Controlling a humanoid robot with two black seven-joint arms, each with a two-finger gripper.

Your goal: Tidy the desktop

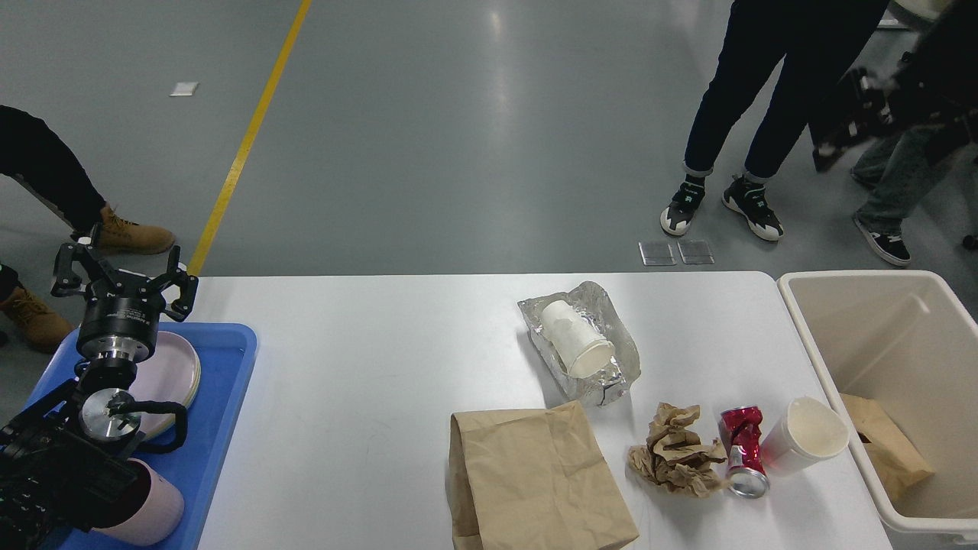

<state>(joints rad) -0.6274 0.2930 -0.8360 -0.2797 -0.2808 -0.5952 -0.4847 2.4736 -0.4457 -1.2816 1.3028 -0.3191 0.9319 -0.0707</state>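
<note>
The white desktop [367, 359] holds litter on its right half: a brown paper bag [535, 481], a crumpled brown paper [676, 451], a crushed red can [743, 451], a white paper cup [802, 439] standing upright, and another white cup [577, 344] lying on foil [611, 382]. My left gripper [122, 279] is open and empty, above the far end of the blue tray [229, 397] at the left. My right arm shows as a dark blur high at the far right; its gripper [833, 134] is too blurred to read.
The blue tray holds a pink plate [172, 374] and a pink cup [153, 512]. A cream bin [833, 359] at the table's right end holds a brown paper bag [886, 447]. People's legs stand on the floor behind the table, left and right.
</note>
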